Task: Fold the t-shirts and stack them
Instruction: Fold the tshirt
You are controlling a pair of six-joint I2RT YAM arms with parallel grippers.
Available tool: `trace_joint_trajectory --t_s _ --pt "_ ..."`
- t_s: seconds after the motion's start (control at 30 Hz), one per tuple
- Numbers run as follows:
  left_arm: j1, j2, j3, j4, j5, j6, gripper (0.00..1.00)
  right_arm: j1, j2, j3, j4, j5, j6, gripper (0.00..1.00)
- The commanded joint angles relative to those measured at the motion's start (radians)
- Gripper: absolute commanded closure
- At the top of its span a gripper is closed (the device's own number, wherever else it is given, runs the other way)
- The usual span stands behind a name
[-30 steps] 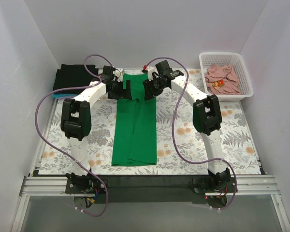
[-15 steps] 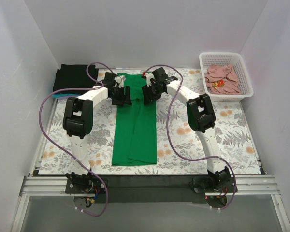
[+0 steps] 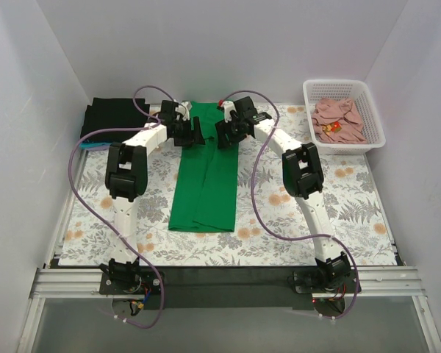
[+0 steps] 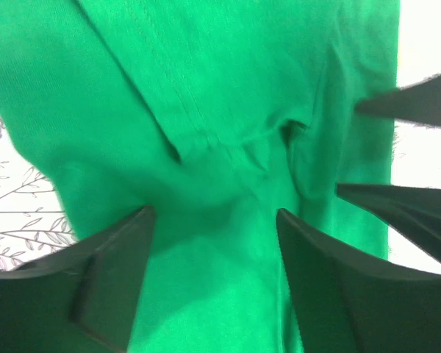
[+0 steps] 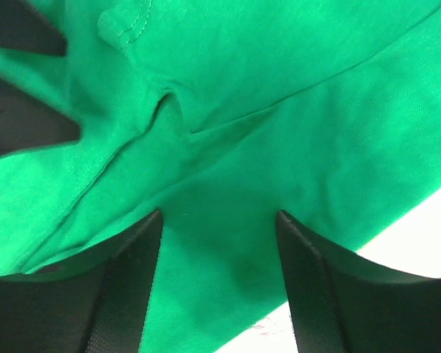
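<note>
The bright green t-shirt (image 3: 204, 184) lies as a long narrow strip down the middle of the table. It fills both wrist views (image 4: 206, 110) (image 5: 279, 95). My left gripper (image 3: 193, 135) (image 4: 214, 215) and right gripper (image 3: 222, 134) (image 5: 219, 215) are at its far end, side by side. Both are open, with their fingertips down on the green cloth. A folded black t-shirt (image 3: 114, 116) lies at the back left on a light blue one (image 3: 92, 145). A dusty pink t-shirt (image 3: 338, 119) lies crumpled in the basket.
The white lattice basket (image 3: 375, 118) stands at the back right. White walls enclose the flower-patterned table (image 3: 316, 213) on three sides. Purple cables loop beside both arms. The right gripper's fingers (image 4: 411, 103) show at the edge of the left wrist view.
The green shirt has slid toward the far wall, and its near hem now lies farther from the front edge. Both arms have reached farther back with it.
</note>
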Motion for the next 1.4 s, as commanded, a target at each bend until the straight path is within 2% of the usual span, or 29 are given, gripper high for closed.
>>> trace_joint_trajectory --t_s 0.0,0.07,0.17,0.2,0.33,0.4,0.43,0.5,0.53,0.57,0.63,0.67,0.7,0.73,0.77,0.83,0.9,0.93,1.03,1.2,1.37 --pt "0.018 0.028 0.004 -0.049 -0.029 -0.011 0.32 -0.030 0.022 0.085 0.013 0.059 -0.055 0.29" --pt "0.019 -0.027 0.021 -0.050 -0.035 -0.004 0.26 -0.038 -0.018 0.094 0.018 0.033 -0.083 0.23" --pt "0.032 -0.153 0.033 -0.060 -0.026 0.001 0.05 -0.039 -0.113 0.057 0.018 0.022 -0.136 0.18" --pt "0.042 -0.195 0.026 -0.060 -0.013 0.010 0.04 -0.039 -0.146 0.008 0.018 0.018 -0.143 0.17" --pt "0.087 -0.463 -0.095 -0.053 0.103 0.096 0.04 -0.030 -0.401 -0.147 -0.031 -0.083 -0.212 0.15" --pt "0.133 -0.558 -0.193 -0.102 0.334 0.221 0.04 -0.012 -0.495 -0.275 -0.062 -0.123 -0.257 0.13" --pt "0.147 -0.654 -0.233 -0.148 0.402 0.283 0.04 -0.001 -0.583 -0.321 -0.105 -0.145 -0.283 0.13" --pt "0.165 -0.750 -0.363 -0.162 0.413 0.375 0.06 0.042 -0.666 -0.421 -0.151 -0.145 -0.372 0.13" --pt "0.168 -0.834 -0.403 -0.197 0.422 0.409 0.07 0.059 -0.744 -0.526 -0.166 -0.142 -0.399 0.14" --pt "0.180 -0.871 -0.452 -0.228 0.441 0.503 0.09 0.094 -0.783 -0.590 -0.179 -0.133 -0.430 0.15" --pt "0.180 -0.981 -0.599 -0.329 0.490 0.622 0.12 0.140 -0.882 -0.691 -0.183 -0.102 -0.450 0.20" --pt "0.180 -1.017 -0.647 -0.364 0.498 0.668 0.16 0.165 -0.913 -0.798 -0.188 -0.096 -0.462 0.22" --pt "0.179 -1.052 -0.690 -0.409 0.511 0.815 0.18 0.224 -0.944 -0.847 -0.192 -0.087 -0.475 0.26" --pt "0.177 -1.133 -0.783 -0.488 0.539 0.875 0.19 0.260 -1.007 -0.906 -0.191 -0.050 -0.498 0.27" --pt "0.177 -1.176 -0.830 -0.504 0.538 0.950 0.21 0.331 -1.036 -0.999 -0.188 -0.030 -0.510 0.27" --pt "0.177 -1.312 -0.976 -0.527 0.533 1.066 0.23 0.396 -1.101 -1.081 -0.174 0.020 -0.528 0.28" --pt "0.176 -1.391 -1.069 -0.561 0.537 1.226 0.23 0.459 -1.116 -1.150 -0.130 0.044 -0.526 0.34" --pt "0.174 -1.454 -1.139 -0.578 0.550 1.263 0.23 0.475 -1.113 -1.164 -0.111 0.060 -0.522 0.36" --pt "0.171 -1.531 -1.215 -0.555 0.556 1.355 0.25 0.544 -1.083 -1.204 -0.009 0.116 -0.504 0.41" --pt "0.171 -1.540 -1.299 -0.526 0.521 1.444 0.27 0.605 -1.000 -1.227 0.100 0.198 -0.489 0.44" --pt "0.170 -1.525 -1.330 -0.491 0.524 1.495 0.27 0.617 -0.951 -1.235 0.157 0.196 -0.502 0.43"
